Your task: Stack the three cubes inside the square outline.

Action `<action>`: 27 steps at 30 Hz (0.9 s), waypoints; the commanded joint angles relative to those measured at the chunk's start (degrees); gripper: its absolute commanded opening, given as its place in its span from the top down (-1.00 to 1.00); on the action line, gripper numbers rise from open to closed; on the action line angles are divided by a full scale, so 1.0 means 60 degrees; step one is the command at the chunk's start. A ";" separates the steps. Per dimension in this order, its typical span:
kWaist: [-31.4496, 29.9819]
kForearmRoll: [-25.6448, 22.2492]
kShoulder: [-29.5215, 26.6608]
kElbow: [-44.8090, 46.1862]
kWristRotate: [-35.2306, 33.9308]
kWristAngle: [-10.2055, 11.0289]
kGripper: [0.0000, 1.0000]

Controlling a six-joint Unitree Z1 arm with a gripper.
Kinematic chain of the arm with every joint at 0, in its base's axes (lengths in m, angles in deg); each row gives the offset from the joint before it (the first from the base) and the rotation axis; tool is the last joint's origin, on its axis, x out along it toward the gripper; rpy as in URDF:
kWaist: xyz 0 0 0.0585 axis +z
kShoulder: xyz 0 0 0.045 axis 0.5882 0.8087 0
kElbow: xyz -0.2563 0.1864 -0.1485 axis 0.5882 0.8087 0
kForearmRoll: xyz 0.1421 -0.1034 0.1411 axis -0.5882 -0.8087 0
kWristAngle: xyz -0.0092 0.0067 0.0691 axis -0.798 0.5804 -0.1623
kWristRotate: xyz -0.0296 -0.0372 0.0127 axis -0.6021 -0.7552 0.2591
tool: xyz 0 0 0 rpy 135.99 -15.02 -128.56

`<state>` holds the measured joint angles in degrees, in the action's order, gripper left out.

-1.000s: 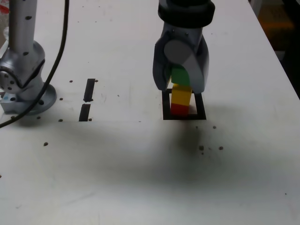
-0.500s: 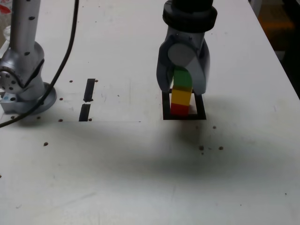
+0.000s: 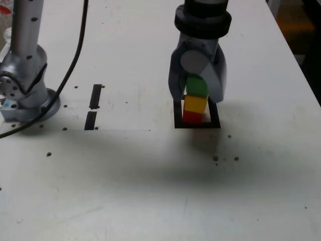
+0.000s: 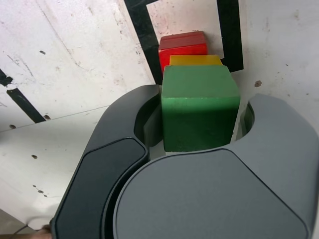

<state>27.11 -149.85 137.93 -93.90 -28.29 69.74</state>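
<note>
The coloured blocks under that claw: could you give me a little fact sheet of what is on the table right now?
Stack order: red cube at the bottom, yellow cube in the middle, green cube on top
Stack place: inside the square outline
Gripper: around the green cube, one jaw on each side; a slim gap shows at one side in the wrist view
Grip: cannot tell whether the cube is held or freed
Other marks: two short black bars, toward the exterior view's left
Table: white, speckled
</note>
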 commanded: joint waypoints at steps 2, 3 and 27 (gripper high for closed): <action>0.0022 0.0055 0.0035 -0.0028 0.0027 0.0018 -0.29; 0.0022 0.0080 0.0034 -0.0023 0.0036 0.0027 -0.29; 0.0022 -0.0250 -0.0411 0.0015 0.0038 0.0354 -0.38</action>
<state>27.11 -151.14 136.15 -93.55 -28.11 71.69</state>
